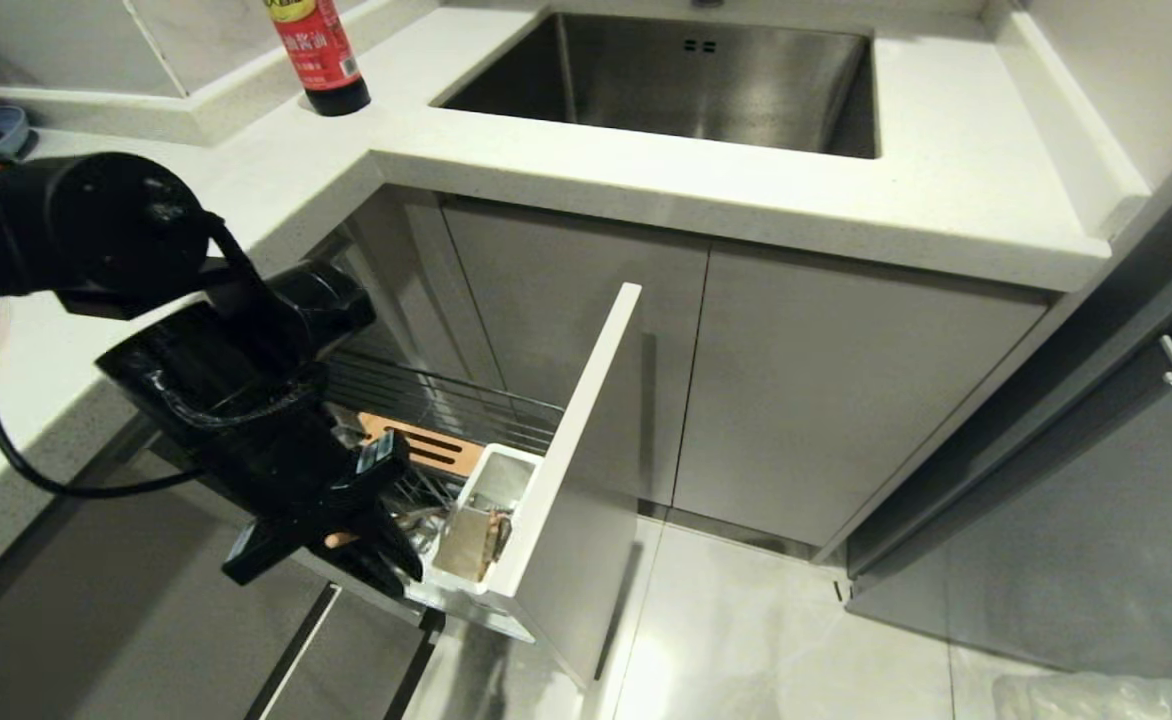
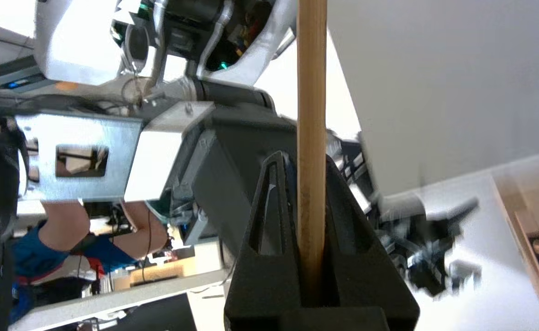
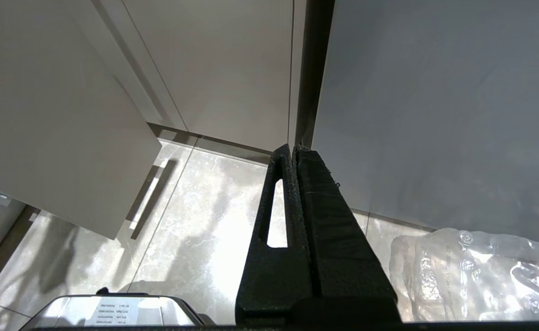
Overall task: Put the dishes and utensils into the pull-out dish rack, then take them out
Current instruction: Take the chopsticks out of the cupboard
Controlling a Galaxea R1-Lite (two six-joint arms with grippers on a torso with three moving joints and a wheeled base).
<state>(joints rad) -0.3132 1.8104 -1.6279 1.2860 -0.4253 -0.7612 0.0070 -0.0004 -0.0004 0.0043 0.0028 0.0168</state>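
We saw the pull-out dish rack [image 1: 466, 420] drawn out from under the pale surface [image 1: 646, 200], its narrow grey front panel [image 1: 576, 470] standing edge-on toward the tiled floor [image 1: 746, 620]. Open floor lay to the right of the panel, reaching up to the foot of the closed cabinet doors [image 1: 826, 400]. At the rack's front end, the white utensil caddy [image 1: 481, 520] sat just behind the panel, with the slotted wooden board [image 1: 416, 445] beside it, farther back in the wire basket.

Our left arm reached from the left edge of the head view down over the near side of the rack. Its left pincer [image 1: 346, 535] hung low beside the caddy, closed on the chopsticks [image 2: 312, 138]; in the left wrist view the light wooden shaft ran straight out between the two black fingers [image 2: 269, 216]. A small piece of wood showed at the pincer in the head view too.

Our right pincer [image 3: 293, 154] was out of the head view, hanging with fingers pressed together, empty, above the floor near a grey cabinet face. The steel sink [image 1: 686, 80] lay behind, set into the surface.
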